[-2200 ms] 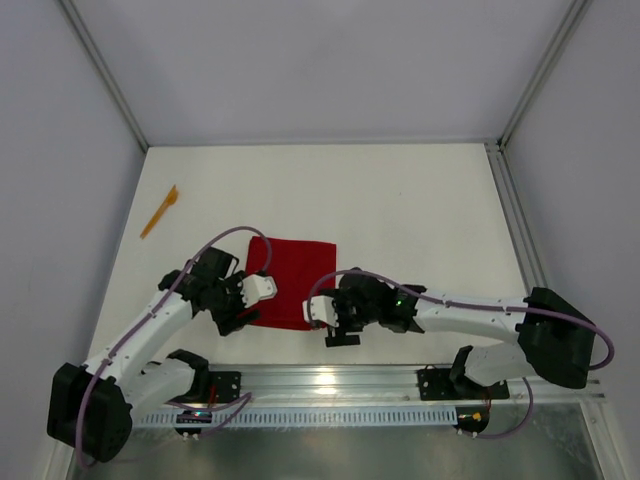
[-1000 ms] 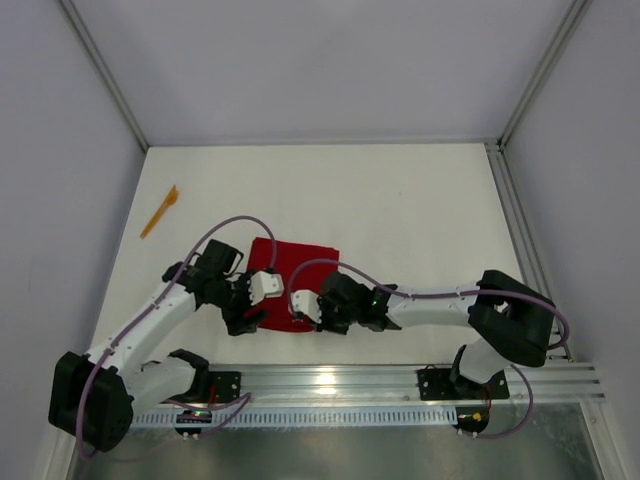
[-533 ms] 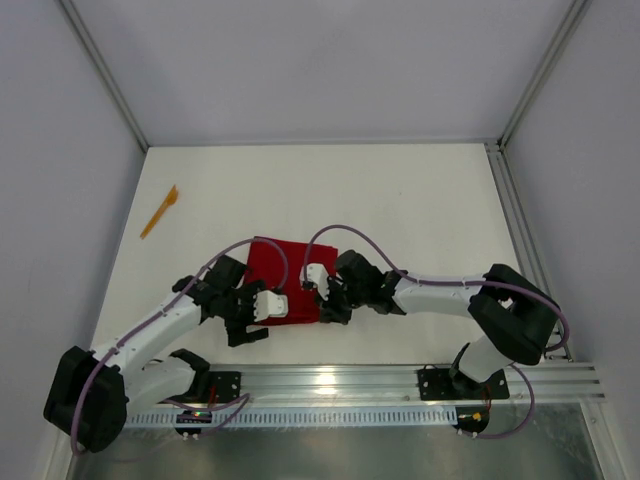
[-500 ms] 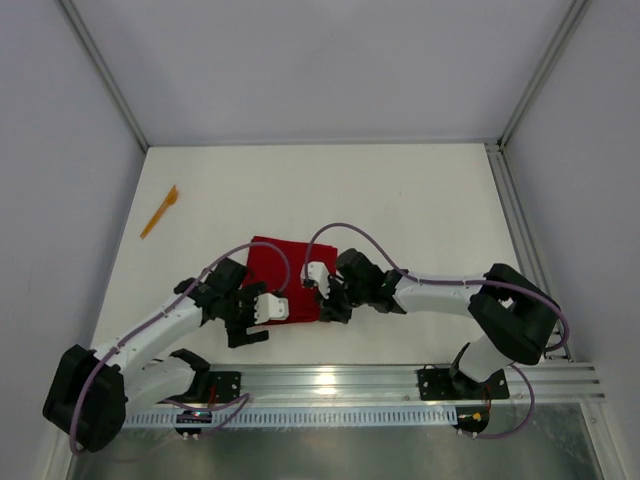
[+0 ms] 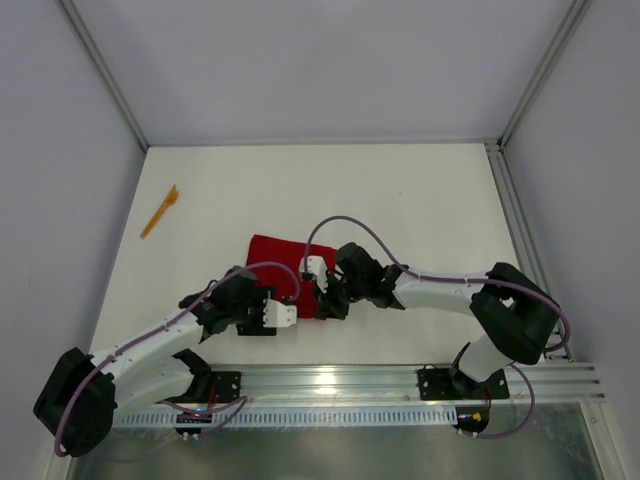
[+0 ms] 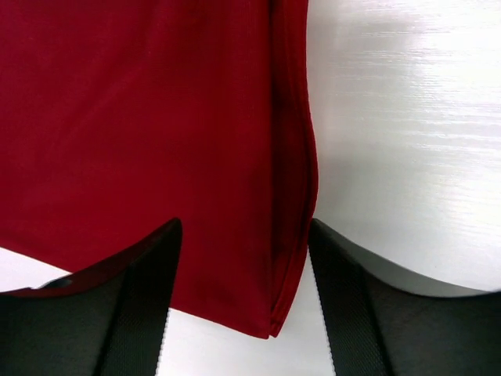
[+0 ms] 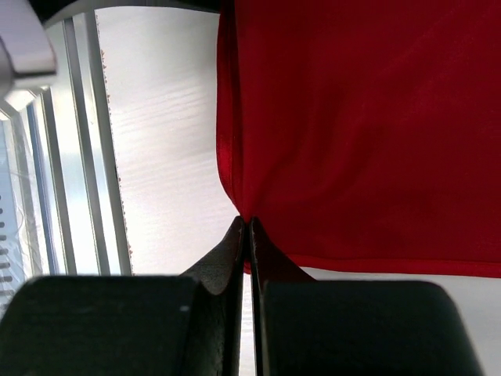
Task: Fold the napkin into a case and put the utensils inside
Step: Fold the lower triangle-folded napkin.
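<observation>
While the top view just shows the red napkin (image 5: pixel 272 258) on the table (image 5: pixel 400 200) toward its near edge, the wrist views show the right tool (image 7: pixel 245 223) pinched tight on its edge and the left tool (image 6: pixel 243 233) spread wide over a folded corner. Versus two seconds ago the napkin looks narrower, tools closer together.

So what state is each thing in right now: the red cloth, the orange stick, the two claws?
napkin: folded in layers, lying on the table.
utensil: lying loose on the table, apart from the napkin.
left gripper: open, fingers either side of the napkin's corner.
right gripper: shut, pinching the napkin's edge.
</observation>
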`<state>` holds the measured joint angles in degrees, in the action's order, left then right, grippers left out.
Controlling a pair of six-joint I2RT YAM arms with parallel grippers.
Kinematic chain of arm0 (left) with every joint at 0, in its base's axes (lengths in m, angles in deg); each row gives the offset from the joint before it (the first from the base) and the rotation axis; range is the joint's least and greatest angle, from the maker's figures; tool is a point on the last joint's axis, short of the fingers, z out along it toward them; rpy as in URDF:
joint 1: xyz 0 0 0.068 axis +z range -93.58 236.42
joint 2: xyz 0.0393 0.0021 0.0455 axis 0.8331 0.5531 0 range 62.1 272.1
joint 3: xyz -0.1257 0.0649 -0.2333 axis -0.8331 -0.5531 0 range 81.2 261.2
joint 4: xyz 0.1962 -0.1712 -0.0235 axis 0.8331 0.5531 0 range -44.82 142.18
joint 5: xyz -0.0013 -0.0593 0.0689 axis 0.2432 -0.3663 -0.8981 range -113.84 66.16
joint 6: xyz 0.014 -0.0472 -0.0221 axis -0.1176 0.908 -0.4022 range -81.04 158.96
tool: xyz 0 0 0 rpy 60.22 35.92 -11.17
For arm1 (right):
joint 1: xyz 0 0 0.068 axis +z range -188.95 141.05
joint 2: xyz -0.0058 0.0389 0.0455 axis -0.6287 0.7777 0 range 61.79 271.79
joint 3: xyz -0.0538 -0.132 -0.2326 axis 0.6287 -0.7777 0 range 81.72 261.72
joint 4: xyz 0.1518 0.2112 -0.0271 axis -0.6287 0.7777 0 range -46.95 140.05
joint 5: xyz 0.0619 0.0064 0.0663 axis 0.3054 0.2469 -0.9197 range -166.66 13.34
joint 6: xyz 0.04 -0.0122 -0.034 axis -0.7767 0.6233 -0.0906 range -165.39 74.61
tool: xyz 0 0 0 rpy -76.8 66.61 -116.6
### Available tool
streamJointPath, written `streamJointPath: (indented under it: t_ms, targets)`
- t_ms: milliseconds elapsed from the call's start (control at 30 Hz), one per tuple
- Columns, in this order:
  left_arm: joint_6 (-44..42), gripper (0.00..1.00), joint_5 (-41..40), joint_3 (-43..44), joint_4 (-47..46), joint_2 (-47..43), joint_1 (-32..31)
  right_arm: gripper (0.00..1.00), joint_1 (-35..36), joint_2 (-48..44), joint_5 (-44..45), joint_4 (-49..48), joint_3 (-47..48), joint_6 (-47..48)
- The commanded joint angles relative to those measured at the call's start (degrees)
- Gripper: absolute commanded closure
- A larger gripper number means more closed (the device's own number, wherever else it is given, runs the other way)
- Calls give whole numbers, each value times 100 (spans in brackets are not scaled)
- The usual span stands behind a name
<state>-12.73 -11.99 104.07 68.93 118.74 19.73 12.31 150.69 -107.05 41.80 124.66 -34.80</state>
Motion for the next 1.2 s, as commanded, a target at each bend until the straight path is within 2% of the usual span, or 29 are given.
streamJointPath:
  t_ms: [0, 67, 100, 233, 367, 533, 633, 667, 767, 833, 967, 1067, 1167]
  targets:
    - [-97, 37, -492, -354, 15, 101, -14, 97, -29, -57, -195, -68, 276, 13]
    - [-79, 47, -457, -336, 68, 93, -31, 97, -46, -22, -204, -33, 320, 22]
    - [-70, 57, -413, -327, 95, 93, -32, 97, -73, -5, -221, 11, 329, 22]
    - [-18, 74, -333, -240, 349, 58, -40, 97, -152, 4, -274, 29, 329, -39]
    - [131, 100, -211, 67, 691, 22, -32, 97, -170, -31, -239, 82, 303, -31]
    - [158, 100, 360, 568, 1456, 84, -40, 96, -187, -101, -248, 12, 154, -66]
    - [123, 100, 616, 797, 1834, 154, -32, 85, -187, -136, -143, -199, 22, -110]
    - [114, 100, 651, 867, 1887, 172, -32, 72, -187, -136, -82, -252, -48, -118]
    - [79, 100, 818, 947, 2054, 216, -32, 43, -178, -198, -63, -541, -206, -171]
    - [27, 100, 879, 1034, 2168, 294, -32, 34, -56, -329, -2, -928, -364, -32]
    - [-26, 100, 950, 1219, 2370, 426, -23, 30, 497, -715, 410, -1893, -1074, 495]
    - [-62, 100, 1038, 1351, 2529, 549, -23, 25, 797, -988, 1034, -3376, -1759, 706]
    - [-44, 100, 1108, 1430, 2573, 620, -23, 23, 1130, -1059, 1675, -3688, -2043, 988]
